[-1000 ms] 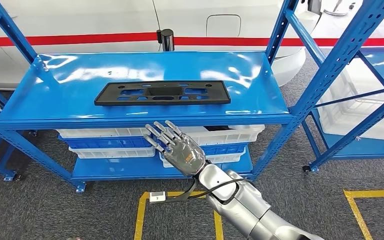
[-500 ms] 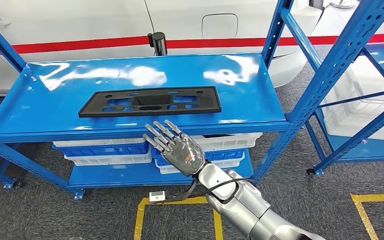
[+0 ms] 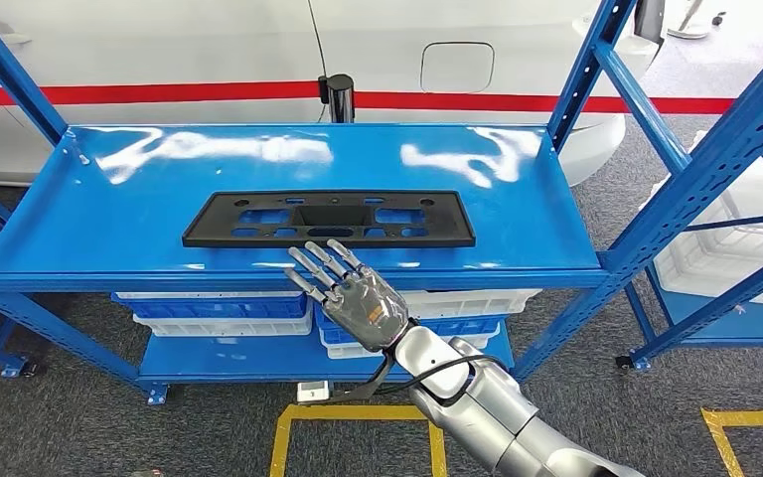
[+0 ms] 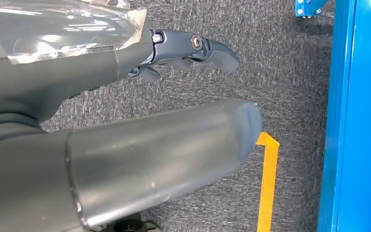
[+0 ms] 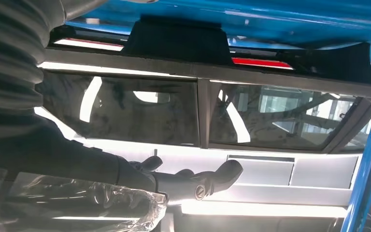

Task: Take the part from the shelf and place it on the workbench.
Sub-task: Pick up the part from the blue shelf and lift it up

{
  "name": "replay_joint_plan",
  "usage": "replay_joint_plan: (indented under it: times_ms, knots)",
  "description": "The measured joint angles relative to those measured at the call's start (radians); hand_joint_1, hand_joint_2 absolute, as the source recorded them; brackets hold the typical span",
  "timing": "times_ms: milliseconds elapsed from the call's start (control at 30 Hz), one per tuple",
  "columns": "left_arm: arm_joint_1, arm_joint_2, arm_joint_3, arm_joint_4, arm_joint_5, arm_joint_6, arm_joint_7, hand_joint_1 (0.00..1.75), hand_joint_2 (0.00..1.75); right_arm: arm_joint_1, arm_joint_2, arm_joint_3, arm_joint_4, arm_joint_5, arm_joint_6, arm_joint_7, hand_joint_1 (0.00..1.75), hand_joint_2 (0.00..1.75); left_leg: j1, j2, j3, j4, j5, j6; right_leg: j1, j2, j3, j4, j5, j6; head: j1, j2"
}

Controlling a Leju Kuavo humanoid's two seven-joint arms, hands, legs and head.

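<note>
The part (image 3: 328,219) is a long flat black plate with several cut-outs, lying lengthwise on the top level of the blue shelf (image 3: 109,209), near its front edge. My right hand (image 3: 353,293) is raised just in front of that edge, back of the hand toward me, fingers spread and straight, holding nothing. Its fingertips (image 3: 320,256) reach past the shelf's front lip to the part's near edge, without touching it. In the right wrist view the hand (image 5: 77,159) lies below the part's dark edge (image 5: 174,41). My left hand (image 4: 38,92) hangs over the carpet, empty, fingers apart.
White and blue bins (image 3: 209,308) fill the shelf's lower level. A white car with a red stripe (image 3: 159,94) and a black post (image 3: 337,94) stand behind. A second blue rack (image 3: 715,149) with a white bin (image 3: 725,258) stands at right. Yellow tape (image 3: 358,412) marks the carpet.
The whole picture has shifted: the camera moved, and the shelf and part now sit lower and further right in view. My right hand keeps the same pose, its fingertips now past the shelf's front lip, at the part's near edge.
</note>
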Motion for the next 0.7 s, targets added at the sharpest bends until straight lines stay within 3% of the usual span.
replay_joint_plan:
  times_ms: [67,100,167,200,267,333,433,467,500,533,600,633,700]
  knots:
    - [0.0,-0.001,0.0,0.0,0.0,0.0,0.001,0.0,0.0,0.001,0.0,0.0,0.0,0.0,-0.002,0.0,0.0,1.75,0.0,-0.003,0.017,0.0,-0.014,-0.005,0.0,0.0,0.047,-0.139,0.079,0.016,0.0,0.0]
    - [0.0,-0.002,0.0,0.001,0.0,0.001,0.001,0.0,0.0,0.0,0.0,0.0,0.001,-0.001,-0.004,0.002,0.0,1.75,0.0,-0.005,0.025,0.0,-0.021,-0.009,0.001,-0.001,0.068,-0.201,0.102,0.012,-0.001,0.0]
    - [0.0,-0.002,0.0,0.001,0.0,0.002,0.002,0.0,0.0,-0.001,0.001,-0.002,0.002,-0.002,-0.011,0.005,0.0,1.75,0.0,-0.006,0.033,-0.002,-0.032,-0.021,0.008,-0.002,0.091,-0.259,0.117,-0.01,-0.002,0.0]
    - [0.0,-0.002,0.0,0.002,0.0,0.003,0.003,0.0,0.0,-0.001,0.002,-0.004,0.003,-0.004,-0.014,0.008,0.0,1.75,0.0,-0.006,0.036,0.001,-0.033,-0.027,0.009,-0.002,0.094,-0.262,0.114,-0.023,-0.003,0.0]
    - [0.001,-0.002,0.0,0.002,0.0,0.005,0.003,0.0,0.0,-0.002,0.005,-0.008,0.003,-0.008,-0.021,0.011,0.0,1.75,0.001,-0.004,0.036,0.017,-0.035,-0.037,0.002,-0.001,0.109,-0.267,0.129,-0.039,-0.003,0.0]
    - [-0.001,-0.002,0.0,0.002,0.0,0.006,0.003,0.0,0.0,-0.004,0.01,-0.013,0.003,-0.012,-0.028,0.014,0.0,1.75,0.004,0.002,-0.001,0.087,-0.051,-0.046,-0.005,0.0,0.124,-0.27,0.126,-0.05,-0.005,0.0]
    - [0.0,-0.002,0.0,0.002,0.0,0.007,0.003,0.0,0.0,-0.003,0.014,-0.019,0.004,-0.015,-0.033,0.017,0.0,1.75,0.01,0.007,-0.12,0.26,-0.12,-0.063,-0.004,0.0,0.136,-0.271,0.112,-0.061,-0.006,0.0]
    - [0.002,-0.002,0.0,0.002,0.0,0.008,0.003,0.0,0.0,-0.002,0.014,-0.02,0.005,-0.016,-0.033,0.018,0.0,1.75,0.012,0.008,-0.148,0.283,-0.126,-0.065,-0.004,0.001,0.139,-0.271,0.108,-0.061,-0.006,0.0]
    - [0.003,-0.002,0.0,0.002,0.0,0.008,0.003,0.0,0.0,-0.001,0.014,-0.02,0.006,-0.016,-0.033,0.018,0.0,1.75,0.013,0.009,-0.159,0.273,-0.111,-0.065,-0.004,0.001,0.145,-0.271,0.103,-0.06,-0.006,0.0]
    - [0.003,-0.002,0.0,0.002,0.0,0.008,0.003,0.0,0.0,-0.001,0.015,-0.021,0.007,-0.016,-0.033,0.018,0.0,1.75,0.013,0.01,-0.149,0.225,-0.073,-0.062,-0.003,0.002,0.152,-0.271,0.097,-0.058,-0.006,0.0]
    - [0.003,-0.001,0.0,0.002,0.0,0.008,0.003,0.0,0.0,-0.001,0.018,-0.023,0.007,-0.016,-0.033,0.018,0.0,1.75,0.01,0.012,-0.099,0.092,0.01,-0.051,-0.002,0.002,0.168,-0.271,0.088,-0.053,-0.005,0.0]
    - [0.002,0.0,0.0,0.002,0.0,0.008,0.003,0.0,0.0,-0.002,0.019,-0.024,0.007,-0.016,-0.033,0.019,0.0,1.75,0.006,0.013,-0.08,0.044,0.022,-0.045,-0.001,0.003,0.173,-0.273,0.083,-0.049,-0.005,0.0]
    - [0.001,0.001,0.0,0.002,0.001,0.008,0.003,0.0,0.0,-0.003,0.021,-0.026,0.008,-0.016,-0.035,0.019,0.0,1.75,-0.003,0.013,-0.066,0.01,0.009,-0.031,0.002,0.003,0.181,-0.271,0.081,-0.034,-0.005,0.0]
